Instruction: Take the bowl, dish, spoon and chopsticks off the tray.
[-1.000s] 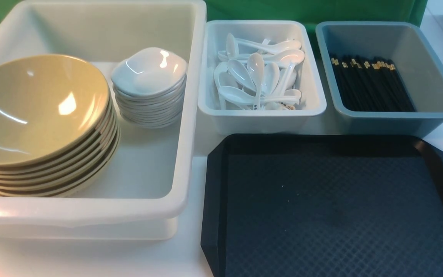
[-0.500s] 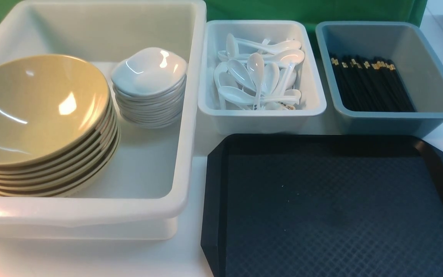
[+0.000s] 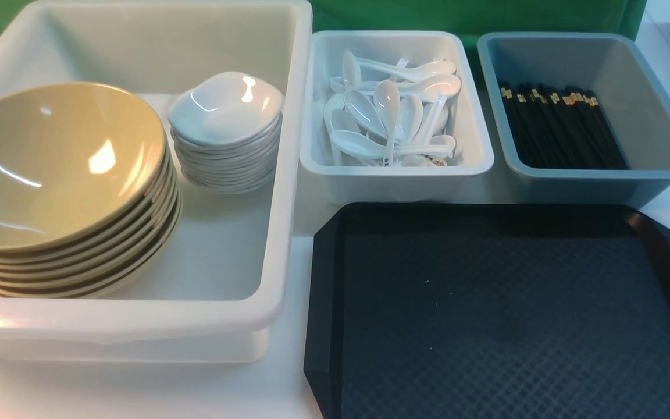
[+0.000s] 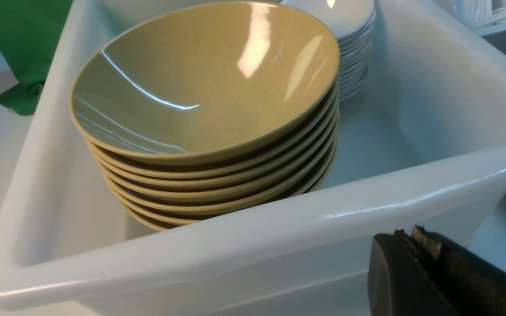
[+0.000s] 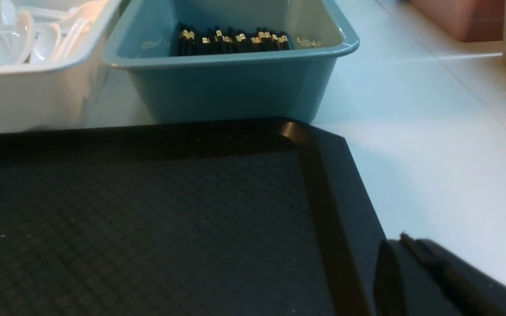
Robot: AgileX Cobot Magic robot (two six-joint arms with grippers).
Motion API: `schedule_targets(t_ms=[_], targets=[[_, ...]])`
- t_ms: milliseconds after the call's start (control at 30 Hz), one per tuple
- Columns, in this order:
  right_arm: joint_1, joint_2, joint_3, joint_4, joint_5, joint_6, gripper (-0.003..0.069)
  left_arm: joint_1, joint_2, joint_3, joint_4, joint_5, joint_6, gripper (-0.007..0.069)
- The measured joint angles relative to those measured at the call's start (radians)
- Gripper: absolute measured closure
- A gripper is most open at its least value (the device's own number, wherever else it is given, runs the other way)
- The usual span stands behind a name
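The black tray [image 3: 503, 314] lies at the front right with nothing on it; it also shows in the right wrist view [image 5: 147, 219]. A tan bowl [image 3: 50, 163] tops a stack of like bowls in the big white bin [image 3: 224, 314], also in the left wrist view [image 4: 204, 83]. A white dish [image 3: 225, 107] tops a stack beside it. White spoons [image 3: 390, 113] fill the small white bin. Black chopsticks [image 3: 559, 128] lie in the grey-blue bin. My left gripper [image 4: 411, 237] is shut and empty outside the big bin's near wall. My right gripper [image 5: 404, 241] is shut and empty by the tray's right rim.
The small white bin [image 3: 396, 174] and the grey-blue bin [image 3: 597, 180] stand side by side behind the tray. A green cloth [image 3: 474, 14] hangs at the back. White tabletop [image 5: 433, 145] runs right of the tray, with a reddish box [image 5: 464, 19] far off.
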Motion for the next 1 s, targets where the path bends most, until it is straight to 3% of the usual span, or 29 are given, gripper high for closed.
schedule_targets(t_ms=[800,867,1000], targets=[[0.0,0.0,0.0,0.0,0.0,0.001,0.0616,0.0,-0.001,0.023,-0.001,-0.023,-0.018,0.0636],[0.0,0.0,0.0,0.0,0.0,0.001,0.0615,0.0,-0.001,0.052,-0.005,-0.109,-0.047,0.0636],[0.0,0.0,0.0,0.0,0.0,0.0,0.0614,0.011,-0.001,0.166,0.021,-0.433,-0.069,0.0636]])
